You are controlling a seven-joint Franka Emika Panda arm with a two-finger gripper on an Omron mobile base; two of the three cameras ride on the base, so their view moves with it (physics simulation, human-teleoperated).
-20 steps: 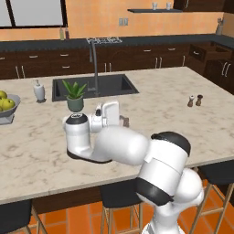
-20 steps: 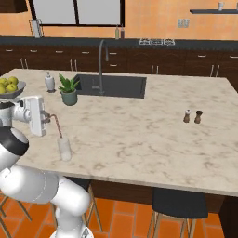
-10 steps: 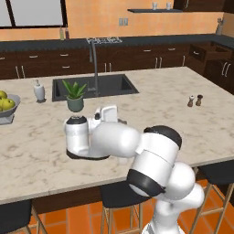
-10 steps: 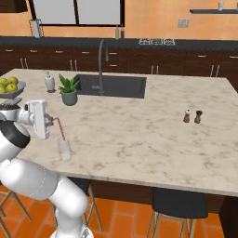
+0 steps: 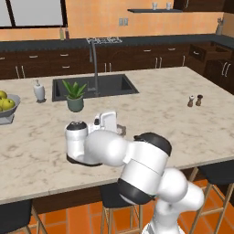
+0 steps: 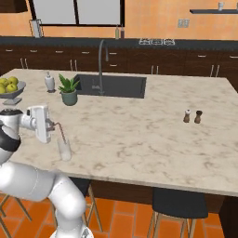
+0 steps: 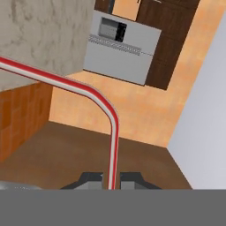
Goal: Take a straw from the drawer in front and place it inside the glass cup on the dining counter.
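The glass cup [image 6: 64,150] stands near the front left edge of the beige dining counter [image 6: 139,132]. My gripper [image 6: 52,123] hovers just left of and above it, shut on the thin pink-red straw [image 6: 62,132]. The straw leaves the fingers sideways, bends, and hangs down to the cup's mouth; how far it reaches inside I cannot tell. In the hand view the straw [image 7: 114,132] rises from between the shut fingertips of the gripper [image 7: 110,178], curves, and runs off to the left. The dark drawer [image 5: 206,49] stands pulled out among the far cabinets at upper right.
A dark sink [image 6: 111,86] with a tall tap [image 6: 101,60] sits mid-counter. A potted plant [image 6: 69,90], a white dispenser [image 6: 49,82] and a fruit bowl [image 6: 10,88] stand at the left, two small shakers [image 6: 192,116] at the right. Stools [image 6: 179,207] line the front edge.
The hand has sunk a little and edged right toward the cup, bringing the straw's hanging end down to it. The elbow has swung left. The cup has not moved.
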